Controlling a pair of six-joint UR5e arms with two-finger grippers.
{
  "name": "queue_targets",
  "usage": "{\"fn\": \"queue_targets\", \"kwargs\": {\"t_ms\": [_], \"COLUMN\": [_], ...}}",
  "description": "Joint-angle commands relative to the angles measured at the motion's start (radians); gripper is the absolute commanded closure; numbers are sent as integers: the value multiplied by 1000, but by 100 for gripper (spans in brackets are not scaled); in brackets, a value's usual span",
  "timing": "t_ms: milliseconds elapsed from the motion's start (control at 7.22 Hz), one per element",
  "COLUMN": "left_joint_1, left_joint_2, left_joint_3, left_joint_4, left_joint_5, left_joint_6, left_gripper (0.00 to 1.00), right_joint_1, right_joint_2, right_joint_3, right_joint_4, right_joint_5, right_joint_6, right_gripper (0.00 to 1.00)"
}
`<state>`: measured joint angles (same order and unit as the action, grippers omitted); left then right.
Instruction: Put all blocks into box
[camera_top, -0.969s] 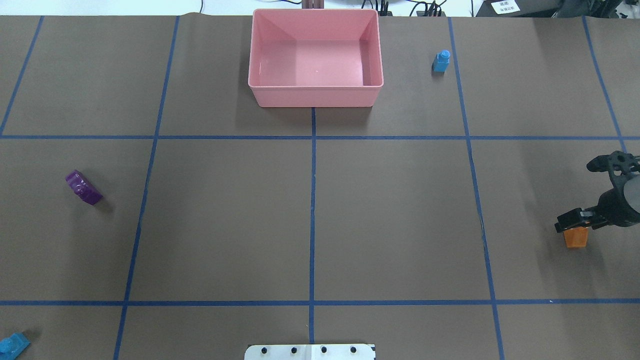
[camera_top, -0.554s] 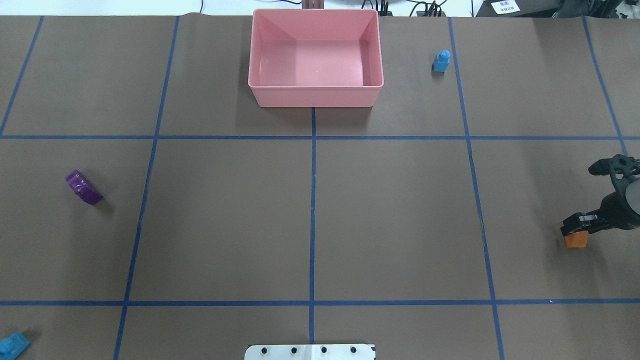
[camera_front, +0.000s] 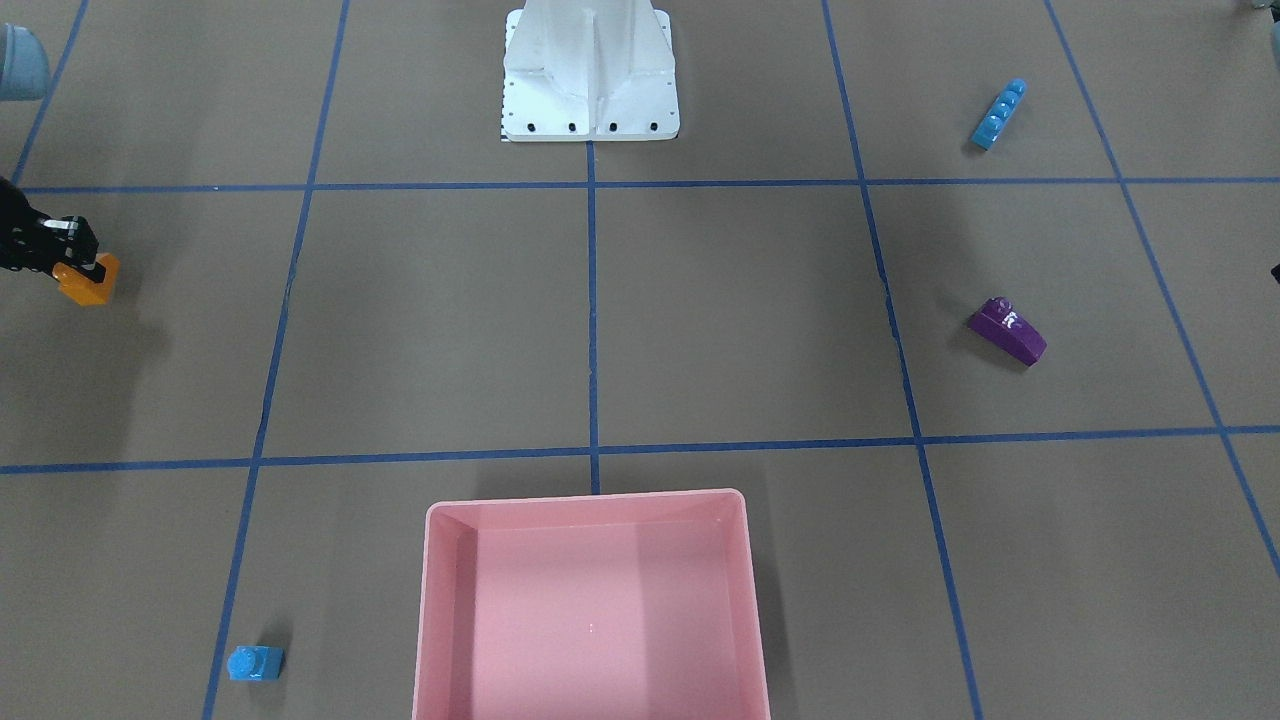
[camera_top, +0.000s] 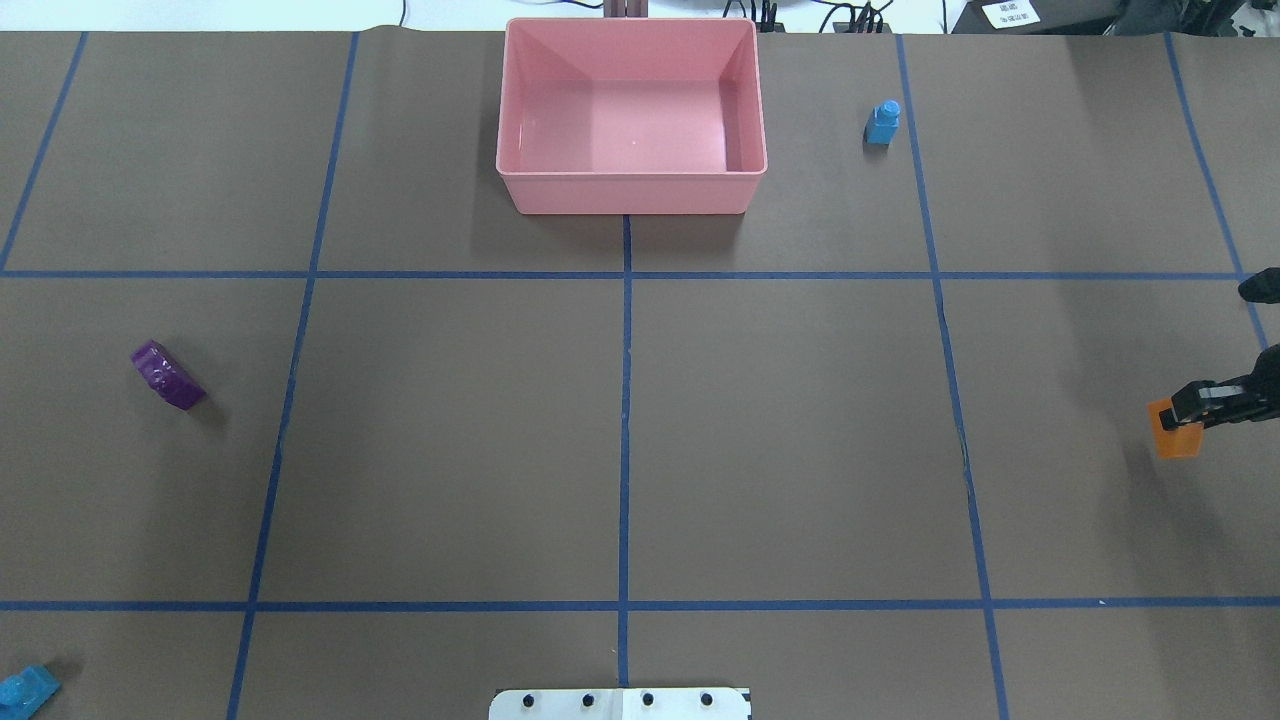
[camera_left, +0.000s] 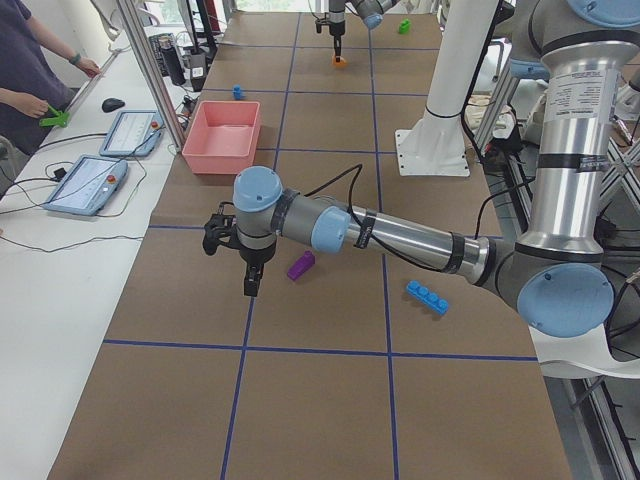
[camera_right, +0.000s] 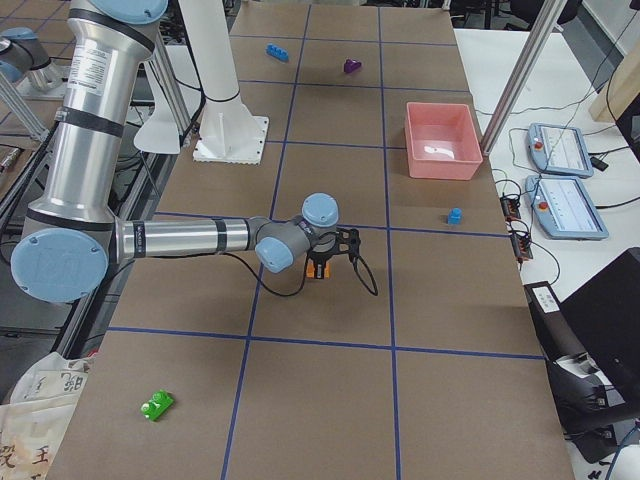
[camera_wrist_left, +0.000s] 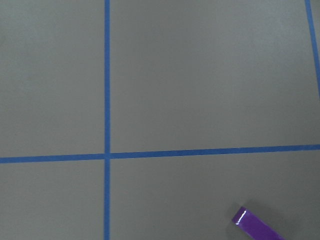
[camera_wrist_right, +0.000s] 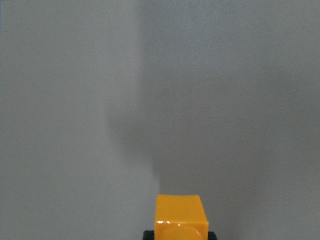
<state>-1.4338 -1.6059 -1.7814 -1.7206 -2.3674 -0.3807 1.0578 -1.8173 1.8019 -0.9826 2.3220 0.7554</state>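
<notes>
My right gripper (camera_top: 1195, 405) is shut on the orange block (camera_top: 1175, 437) and holds it just above the table at the far right; the block also shows in the right wrist view (camera_wrist_right: 181, 215). The pink box (camera_top: 630, 192) stands empty at the far middle. The small blue block (camera_top: 882, 123) stands to its right. The purple block (camera_top: 167, 375) lies at the left, the long blue block (camera_top: 25, 688) at the near left corner. The green block (camera_right: 156, 404) lies beyond the right arm. My left gripper (camera_left: 250, 282) hangs beside the purple block (camera_left: 301, 265); I cannot tell its state.
The white robot base (camera_top: 620, 703) sits at the near middle edge. Blue tape lines (camera_top: 625, 400) divide the brown table into squares. A side table with tablets (camera_left: 95, 180) and an operator (camera_left: 30, 80) runs along the far side.
My right gripper has closed on the orange block and lifted it, moving to the right and farther from the robot in the overhead view. The other blocks have not moved.
</notes>
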Motion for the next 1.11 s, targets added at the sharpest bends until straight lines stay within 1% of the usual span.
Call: {"fn": "queue_targets", "kwargs": {"t_ms": [0,138,277,415,554,692,831,969], "left_joint_1": [99,134,169,231,289,323,358,421], "left_joint_2": [23,24,24,24,24,26,32,34], "left_joint_3": [-3,-3,-4,-6,-6,-3,-3,2], "left_joint_4": [-139,-167,-169,-174,-186,-200,-203,-218], "left_joint_5": [8,16,61,138,202,226,238,308], "left_joint_6": [-313,-461,-556,-670,-784,-855,-922,-975], "left_gripper": [0,2,3,3,3,3,3,3], "right_joint_1": [115,140,159,168,180,173,142,136], "right_joint_2": [16,74,148,238,351,453,574,667], "right_joint_3": [63,127,186,217,218,217,211,205], "right_joint_4": [-93,-236,-393,-524,-619,-718,-854,-961], "right_joint_5": [106,106,106,106,103,102,88,51], "right_joint_6": [2,2,2,2,16,18,18,18], "right_gripper": [100,100,100,100,100,100,100,100]}}
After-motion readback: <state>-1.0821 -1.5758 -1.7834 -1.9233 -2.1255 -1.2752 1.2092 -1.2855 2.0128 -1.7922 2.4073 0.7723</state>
